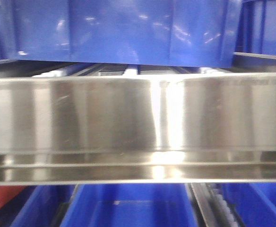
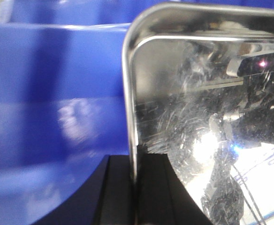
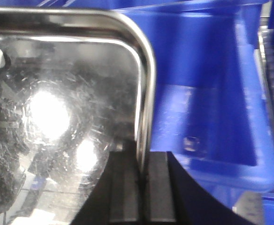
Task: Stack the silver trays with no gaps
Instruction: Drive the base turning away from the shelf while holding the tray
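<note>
Two pinches, tray (image 2: 184,93) rim, left fingers (image 2: 118,192), right fingers (image 3: 160,192)

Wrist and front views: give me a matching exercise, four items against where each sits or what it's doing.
Items
1. left gripper
2. right gripper
3. steel tray side
4. blue bin

States
A. spans the front view from side to side
B. shut on a rim of the silver tray, tray body to the image right
C. sits above the tray side in the front view
D. shut on a tray rim, tray body to the image left

Pairs: 1-B; 2-D; 3-A; 4-C
</note>
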Robot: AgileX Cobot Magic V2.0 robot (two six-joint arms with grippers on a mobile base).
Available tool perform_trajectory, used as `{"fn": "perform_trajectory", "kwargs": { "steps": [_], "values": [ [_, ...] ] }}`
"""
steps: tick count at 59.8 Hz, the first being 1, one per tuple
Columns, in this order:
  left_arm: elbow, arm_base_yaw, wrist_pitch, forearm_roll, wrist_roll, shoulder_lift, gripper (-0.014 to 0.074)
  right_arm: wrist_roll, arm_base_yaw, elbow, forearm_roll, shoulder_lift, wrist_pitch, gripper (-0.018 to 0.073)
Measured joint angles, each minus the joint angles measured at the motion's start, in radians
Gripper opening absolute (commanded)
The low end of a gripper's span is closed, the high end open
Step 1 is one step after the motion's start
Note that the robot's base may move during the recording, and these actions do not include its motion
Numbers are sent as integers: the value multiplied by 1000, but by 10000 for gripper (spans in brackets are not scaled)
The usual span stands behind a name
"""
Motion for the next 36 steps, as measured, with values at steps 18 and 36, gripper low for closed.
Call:
{"fn": "perform_trajectory", "kwargs": {
  "steps": [18,36],
  "values": [
    [0,6,0,0,0,0,-4,0,0,0,2,0,-2,-80],
    [0,6,-2,0,2,2,-4,-1,0,0,2,-1,-4,-80]
  ]
}}
